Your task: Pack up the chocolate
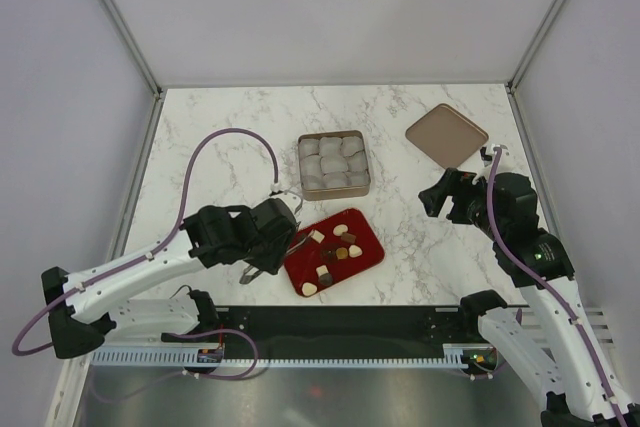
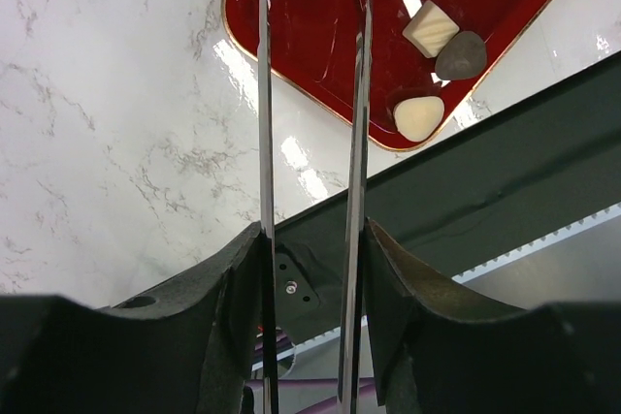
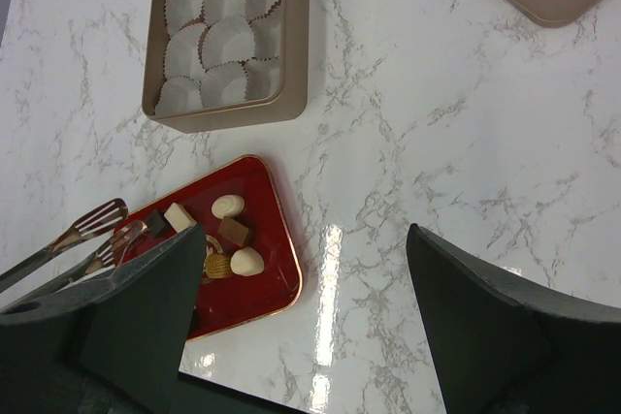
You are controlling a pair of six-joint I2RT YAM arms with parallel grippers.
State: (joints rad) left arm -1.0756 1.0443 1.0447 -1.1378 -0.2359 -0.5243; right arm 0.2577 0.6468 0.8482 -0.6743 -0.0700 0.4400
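Marble table (image 1: 220,137): red tray (image 1: 366,255) just right of left claw (image 2: 312,259), tin (image 1: 334,194) beyond, lid (image 1: 446,134) beyond right claw (image 1: 436,199).

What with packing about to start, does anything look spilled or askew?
Nothing stands out: chocolates all on the red tray, paper cups inside the tin, lid flat apart, tongs in the left pincer.

A robotics lab test cell
Plain white panels (image 1: 330,7) in metal framing (image 1: 118,19) are enclosing a marble-patterned tabletop (image 1: 230,112); a left arm (image 1: 130,269) and right arm (image 1: 556,297) are sitting bolted at its near edge, purple cabling (image 1: 237,131) looping above a slotted rail (image 1: 330,355)
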